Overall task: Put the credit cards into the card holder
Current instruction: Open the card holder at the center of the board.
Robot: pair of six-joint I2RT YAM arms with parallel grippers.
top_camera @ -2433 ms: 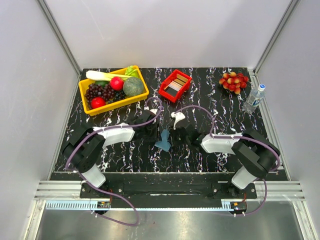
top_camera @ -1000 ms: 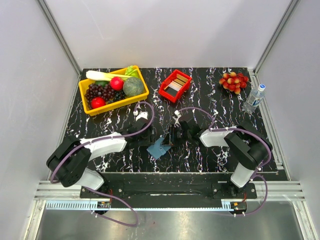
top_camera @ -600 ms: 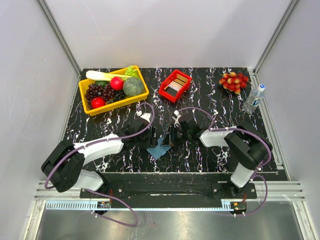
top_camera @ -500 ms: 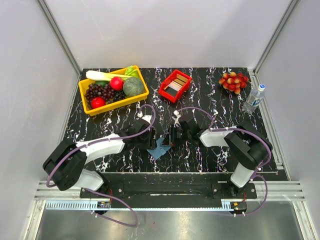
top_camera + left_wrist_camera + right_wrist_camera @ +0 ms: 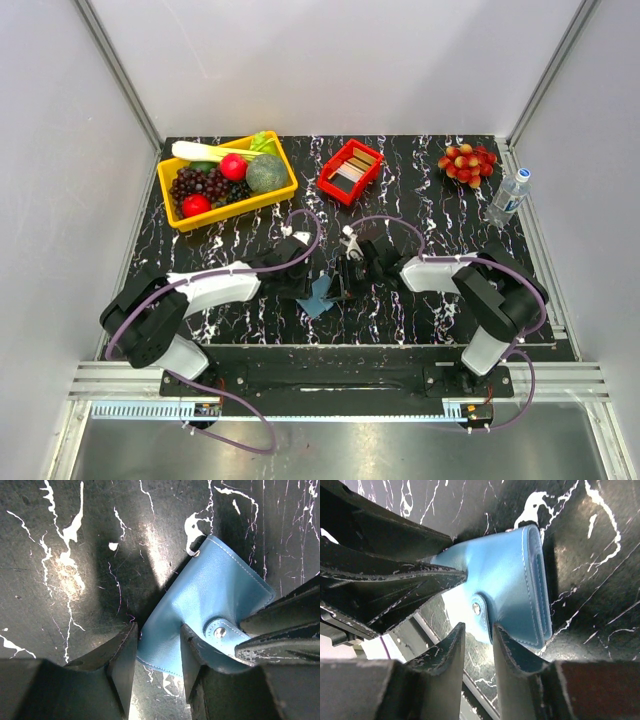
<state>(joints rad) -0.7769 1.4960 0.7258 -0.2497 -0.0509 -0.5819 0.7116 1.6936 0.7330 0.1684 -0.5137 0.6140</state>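
Right hand (image 5: 477, 627) is part open at the card holder (image 5: 505, 575) flap; left hand (image 5: 157, 630) straddles its edge, grip unclear; I'd open it gently.

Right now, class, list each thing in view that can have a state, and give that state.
card holder: folded, on the table
right fingers: part open at its flap
left fingers: astride its edge, grip unclear
credit cards: together in the red tray
water bottle: upright, cap on
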